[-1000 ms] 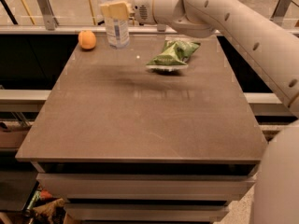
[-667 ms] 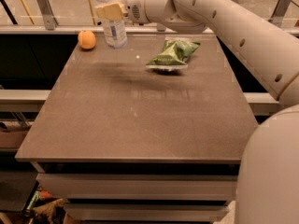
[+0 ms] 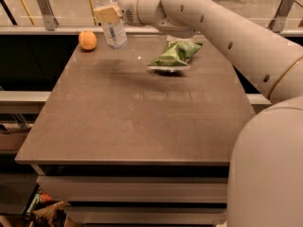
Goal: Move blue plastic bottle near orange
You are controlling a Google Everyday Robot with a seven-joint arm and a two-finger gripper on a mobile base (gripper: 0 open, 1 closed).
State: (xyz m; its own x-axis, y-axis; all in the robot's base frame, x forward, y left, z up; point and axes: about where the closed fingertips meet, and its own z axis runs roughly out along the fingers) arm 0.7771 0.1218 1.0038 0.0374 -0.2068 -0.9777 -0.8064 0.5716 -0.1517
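The blue plastic bottle (image 3: 111,23) is clear with a pale label. It hangs upright in the air above the table's far left part, its cap near the top edge of the view. My gripper (image 3: 108,13) is shut on the bottle's upper part, with the arm reaching in from the right. The orange (image 3: 87,40) sits on the table at the far left corner, just left of the bottle and a little apart from it.
A green snack bag (image 3: 174,56) lies on the brown table (image 3: 142,112) at the far right of centre. A rail with metal posts (image 3: 45,4) runs behind the table. My arm (image 3: 227,37) spans the upper right.
The gripper has carried the bottle a little to the left, closer to the orange. The orange and the snack bag have not moved.
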